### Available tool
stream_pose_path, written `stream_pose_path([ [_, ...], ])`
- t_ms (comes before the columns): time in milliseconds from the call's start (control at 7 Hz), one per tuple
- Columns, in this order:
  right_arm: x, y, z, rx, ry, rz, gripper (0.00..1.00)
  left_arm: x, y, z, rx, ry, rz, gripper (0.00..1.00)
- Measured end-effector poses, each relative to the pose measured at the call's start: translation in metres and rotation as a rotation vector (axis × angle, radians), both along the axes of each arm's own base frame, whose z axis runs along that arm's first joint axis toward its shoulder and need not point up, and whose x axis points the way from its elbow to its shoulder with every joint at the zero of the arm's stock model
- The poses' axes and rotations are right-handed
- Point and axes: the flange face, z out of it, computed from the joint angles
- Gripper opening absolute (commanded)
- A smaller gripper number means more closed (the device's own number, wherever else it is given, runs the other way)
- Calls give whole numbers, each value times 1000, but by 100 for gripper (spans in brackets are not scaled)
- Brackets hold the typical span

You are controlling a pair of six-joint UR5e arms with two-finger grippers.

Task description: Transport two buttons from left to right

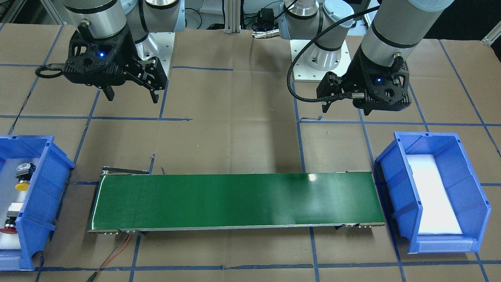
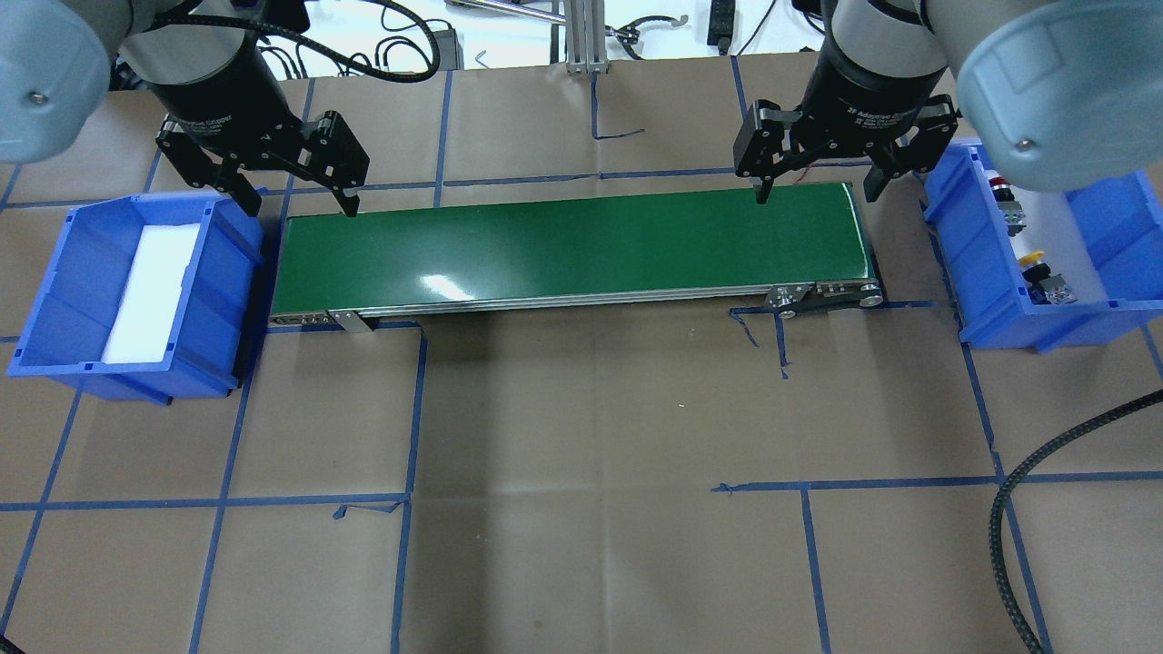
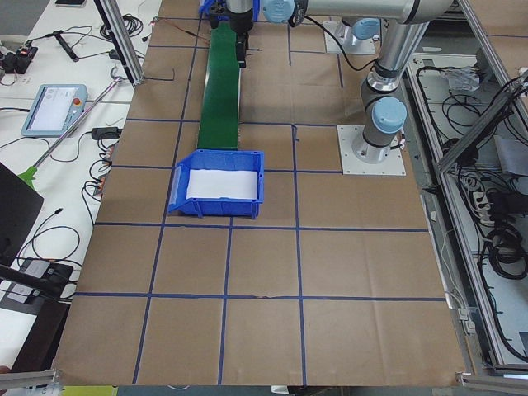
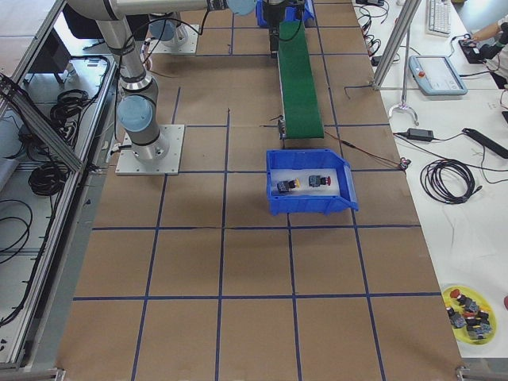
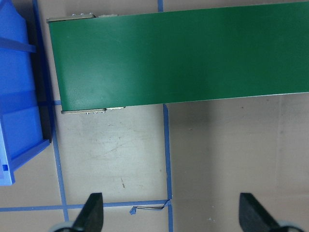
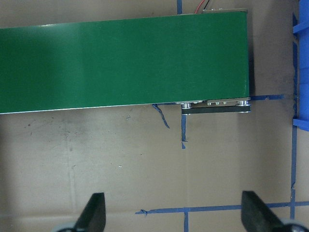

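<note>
Both buttons lie in a blue bin on the robot's right side. The yellow-capped button and the red-capped button each sit on a dark contact block. The overhead view shows the same yellow one and red one. My right gripper hangs open over the bare table on my side of the belt's end beside that bin, holding nothing. Over the bare table on my side of the other end of the belt, my left gripper is also open and empty. In the wrist views the left gripper and the right gripper show wide-spread fingers above brown paper.
A green conveyor belt runs between the two bins. The blue bin on the robot's left holds only a white foam pad. A black cable loops at the near right. A yellow plate with several parts lies on the side table.
</note>
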Motion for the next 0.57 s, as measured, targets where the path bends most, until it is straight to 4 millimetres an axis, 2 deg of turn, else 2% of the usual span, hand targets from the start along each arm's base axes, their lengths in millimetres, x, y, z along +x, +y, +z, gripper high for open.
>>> stream_pose_path([
  [571, -3, 2, 1, 6, 4, 0, 100, 0, 0, 0, 0, 0, 0, 100],
])
